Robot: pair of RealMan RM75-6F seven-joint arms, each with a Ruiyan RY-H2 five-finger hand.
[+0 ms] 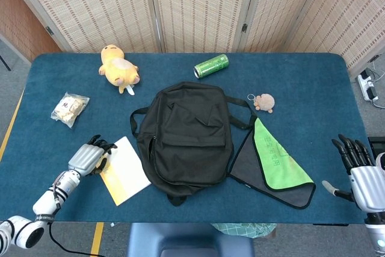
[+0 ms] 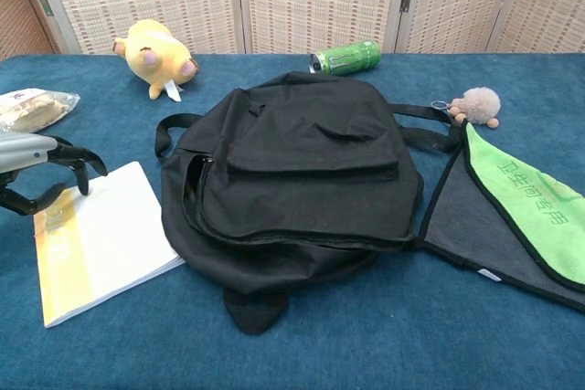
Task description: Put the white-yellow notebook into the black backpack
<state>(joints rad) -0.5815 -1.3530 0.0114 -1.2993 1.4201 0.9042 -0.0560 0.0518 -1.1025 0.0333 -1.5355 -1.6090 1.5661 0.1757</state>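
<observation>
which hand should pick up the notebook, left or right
Probably the left hand: it is at the white-yellow notebook's edge, left of the black backpack. The right hand is across the table.

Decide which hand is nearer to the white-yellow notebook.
Left. The left hand is at the white-yellow notebook's left edge; the right hand is far across the table, beyond the black backpack.

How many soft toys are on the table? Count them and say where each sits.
2. The yellow plush toy lies at the far left, beyond the black backpack. The small pink plush keychain lies right of the backpack, above the green cloth. None seems hidden.
</observation>
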